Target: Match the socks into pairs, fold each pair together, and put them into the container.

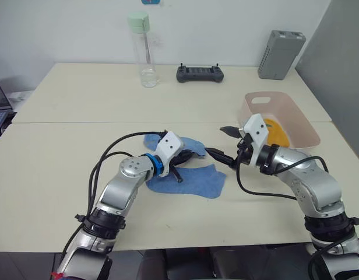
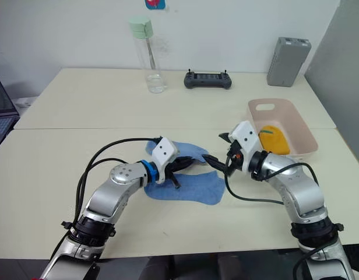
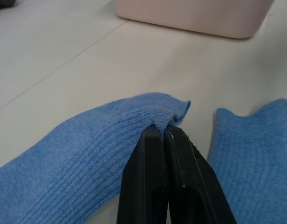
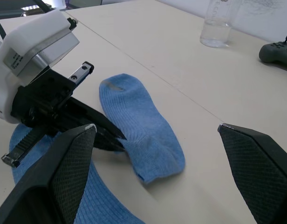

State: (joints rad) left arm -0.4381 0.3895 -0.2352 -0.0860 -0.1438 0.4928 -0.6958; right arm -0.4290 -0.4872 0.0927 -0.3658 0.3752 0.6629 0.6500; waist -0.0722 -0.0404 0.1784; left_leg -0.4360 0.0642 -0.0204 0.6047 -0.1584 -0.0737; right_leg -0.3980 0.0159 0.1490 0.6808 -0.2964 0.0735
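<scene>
- Socks: two light blue ones lie on the tabletop between the arms. The left end effector has its fingers pressed together on the cuff edge of the upper blue sock, pinching a small ridge of fabric.
- That sock's long axis runs from the pinched cuff away towards the robot's left and the far side of the tabletop. The lower blue sock lies just beside it, nearer the robot, with bare tabletop between the two.
- Right end effector: fingers spread wide, holding nothing, hovering just beside the pinched cuff on the robot's right. It is the nearer free arm for the loose sock.
- Judgement: the blue pair is being matched. The next move is to let go of the pinched sock beside the lower one and bring the right gripper to the cuff ends.
- Container: pale pink tub on the right, beyond the right arm. A mustard-yellow sock bundle already sits inside.
</scene>
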